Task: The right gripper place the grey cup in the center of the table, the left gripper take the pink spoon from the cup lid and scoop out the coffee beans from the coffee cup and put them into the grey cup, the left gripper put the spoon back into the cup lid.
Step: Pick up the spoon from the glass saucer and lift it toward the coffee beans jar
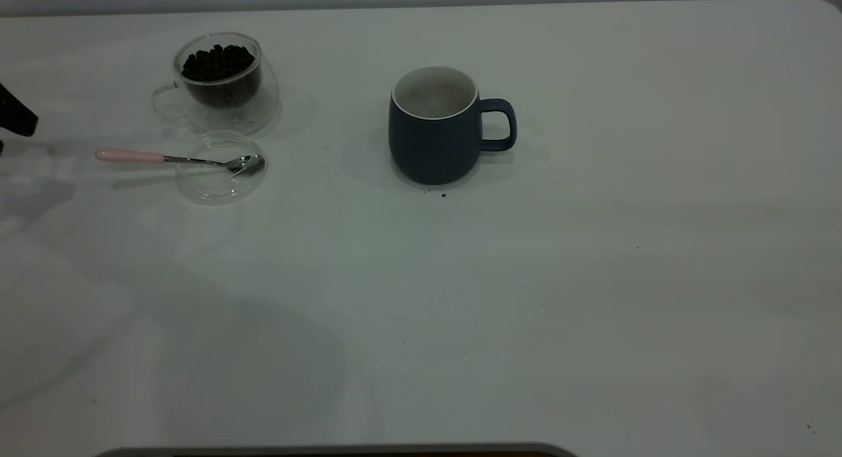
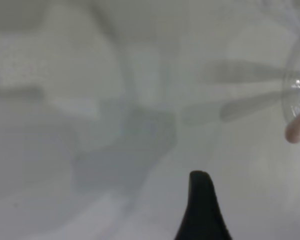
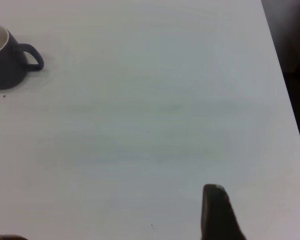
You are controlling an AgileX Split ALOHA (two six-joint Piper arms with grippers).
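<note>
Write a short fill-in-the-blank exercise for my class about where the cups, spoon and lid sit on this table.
1. The coffee beans fill the clear ____ cup.
2. The pink spoon's bowl rests on the cup ____.
3. The grey cup stands upright with its inside ____.
4. The left gripper shows at the table's ____ edge in the exterior view.

Missing words: coffee; lid; empty; left

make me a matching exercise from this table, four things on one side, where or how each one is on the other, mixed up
Things:
1. grey cup
2. coffee cup
3. pink spoon
4. left gripper

Places or states:
A. at the exterior view's left edge, holding nothing
B. bowl resting in the cup lid, handle sticking out over the table
C. upright near the table's middle, no beans visible inside
D. holding a heap of coffee beans

Pairs: 1-C, 2-D, 3-B, 4-A
</note>
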